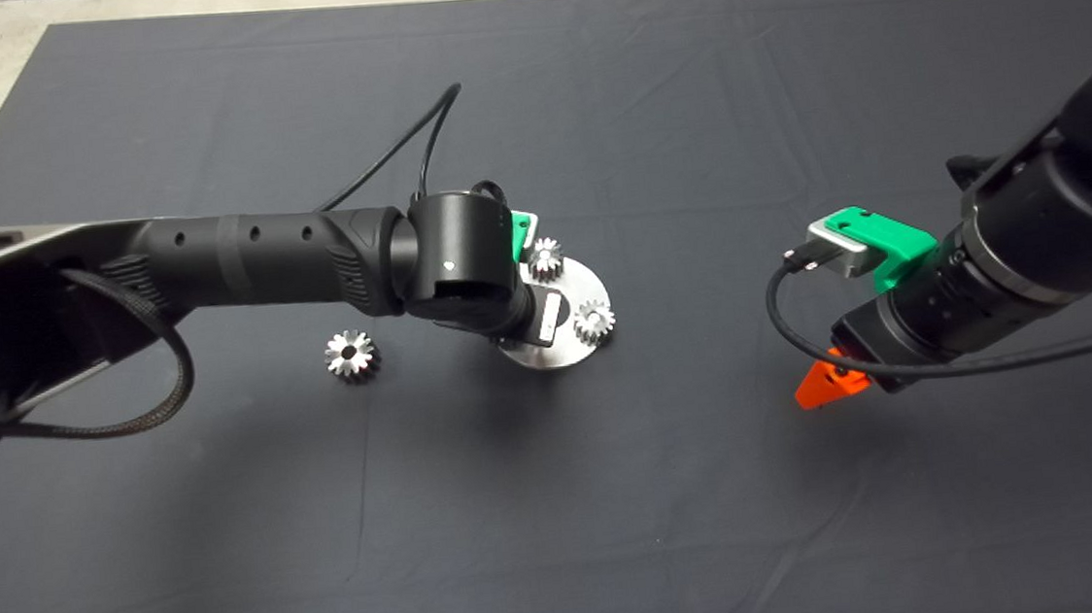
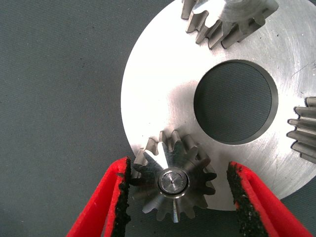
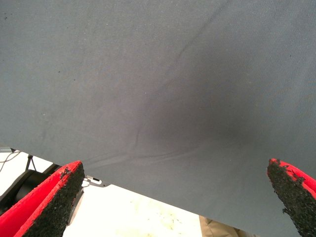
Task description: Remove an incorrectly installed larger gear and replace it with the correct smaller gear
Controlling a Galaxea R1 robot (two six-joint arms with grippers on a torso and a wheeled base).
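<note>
Covering the table, the mat (image 1: 622, 534) carries everything in the head view. From the left comes the left arm (image 1: 240, 257), ending over a round steel plate (image 1: 559, 349) near the mat's middle; from the right comes the right arm (image 1: 1065, 217), its gripper (image 3: 175, 207) well apart from the plate, fingers spread wide with nothing between them, above bare cloth.

On the plate (image 2: 158, 98), which has a big round hole (image 2: 235, 102) in its middle, three small gears sit near the rim. Two show in the head view, one (image 1: 546, 259) just beside the left wrist, another (image 1: 594, 321) toward the right arm. The third, the small gear (image 2: 173, 181) on a pin, shows only in the left wrist view. It lies right between the fingers of the left gripper (image 2: 178, 197): one pad (image 2: 121, 190) is at its teeth, the other pad (image 2: 240, 195) stands a little off. The jaws are partly open, not clamped.

The big gear (image 1: 351, 353) lies alone on the mat, off the plate, under the left arm's side.
</note>
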